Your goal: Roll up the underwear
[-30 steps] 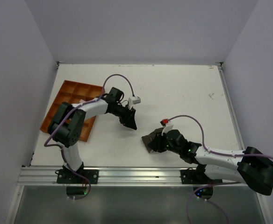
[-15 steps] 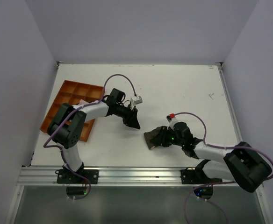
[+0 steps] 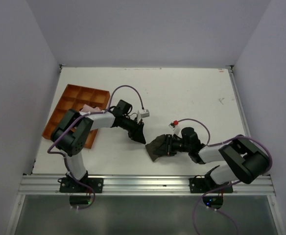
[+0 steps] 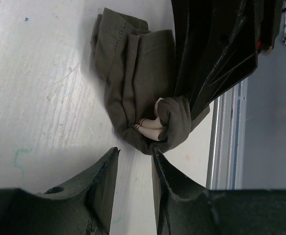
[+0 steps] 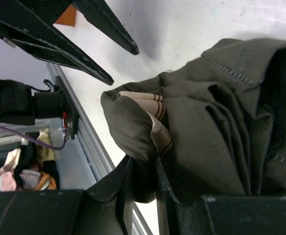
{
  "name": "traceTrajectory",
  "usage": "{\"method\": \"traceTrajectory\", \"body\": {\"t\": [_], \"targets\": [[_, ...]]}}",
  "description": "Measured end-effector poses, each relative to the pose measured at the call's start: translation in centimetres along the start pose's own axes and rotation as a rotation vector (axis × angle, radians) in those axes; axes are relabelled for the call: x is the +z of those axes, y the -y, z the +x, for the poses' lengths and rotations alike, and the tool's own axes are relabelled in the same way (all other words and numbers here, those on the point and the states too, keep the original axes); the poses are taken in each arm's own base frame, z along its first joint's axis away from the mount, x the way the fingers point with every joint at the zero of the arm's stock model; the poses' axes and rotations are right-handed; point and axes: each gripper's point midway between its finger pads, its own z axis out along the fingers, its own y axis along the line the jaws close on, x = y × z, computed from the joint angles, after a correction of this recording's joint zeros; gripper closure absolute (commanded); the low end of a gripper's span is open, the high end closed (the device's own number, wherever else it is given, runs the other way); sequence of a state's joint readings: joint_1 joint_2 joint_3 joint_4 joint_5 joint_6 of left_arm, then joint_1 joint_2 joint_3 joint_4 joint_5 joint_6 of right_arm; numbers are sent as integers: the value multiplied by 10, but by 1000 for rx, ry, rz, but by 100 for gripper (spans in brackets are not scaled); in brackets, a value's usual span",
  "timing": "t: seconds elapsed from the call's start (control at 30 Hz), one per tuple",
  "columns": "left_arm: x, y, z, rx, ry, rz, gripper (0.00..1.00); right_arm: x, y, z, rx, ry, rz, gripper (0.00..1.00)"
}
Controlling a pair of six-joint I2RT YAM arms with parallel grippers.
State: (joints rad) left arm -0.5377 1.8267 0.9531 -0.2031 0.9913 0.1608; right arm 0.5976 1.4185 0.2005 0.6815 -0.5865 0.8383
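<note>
One underwear [image 3: 156,148] lies bunched, pinched in the right gripper [image 5: 143,165]. Left gripper [image 4: 135,152] sits just beside it, with a narrow gap and nothing held.

Dark brownish-grey underwear [image 3: 155,147], crumpled into loose lengthwise folds, striped tan waistband [image 5: 142,99] peeking out, on table [image 3: 182,93], near-centre

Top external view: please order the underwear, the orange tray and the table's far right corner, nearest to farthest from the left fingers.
1. underwear, just right of the left fingers.
2. orange tray, on the table's left side.
3. far right corner of the table, at the back.
</note>
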Motion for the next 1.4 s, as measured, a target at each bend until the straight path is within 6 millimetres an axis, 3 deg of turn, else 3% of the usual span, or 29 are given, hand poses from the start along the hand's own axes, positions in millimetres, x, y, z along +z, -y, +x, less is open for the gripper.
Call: {"method": "traceTrajectory", "body": {"t": [0.77,0.97,1.07,1.13,1.4], "targets": [[19,29,8,93,-47,105,66,8,-2,16,88,-123,-61,98],[19,26,13,92,-67,84,63,9,-1,17,94,-140,-49,99],[15,23,11,82,-57,53,61,8,-1,16,85,-144,-41,99],[8,17,6,78,-43,19,54,6,-1,16,75,-146,-31,99],[-12,13,-6,85,-30,-69,55,7,-2,9,31,-188,22,99]]}}
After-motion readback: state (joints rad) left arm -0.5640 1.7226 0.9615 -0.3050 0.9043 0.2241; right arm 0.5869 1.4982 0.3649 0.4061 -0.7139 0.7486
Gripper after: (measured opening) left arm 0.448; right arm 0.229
